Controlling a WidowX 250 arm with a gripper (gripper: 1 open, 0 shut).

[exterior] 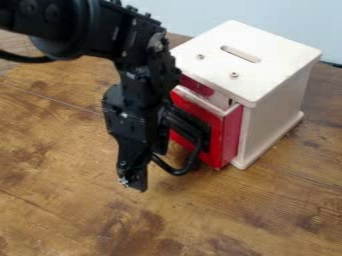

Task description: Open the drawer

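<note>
Red drawer (215, 125), glossy, w/ black loop handle (185, 150) — jaws' grip state unclear.

Claw (135, 178) beside black handle (187, 150) — red drawer (211, 125) (white box (267, 95)).

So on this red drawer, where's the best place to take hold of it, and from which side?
Take the drawer by its black loop handle, coming from the open front-left side. The loop stands well proud of the red front and leaves a gap behind its outer bar, so one finger of the gripper can probably hook behind it and pull straight out.
</note>
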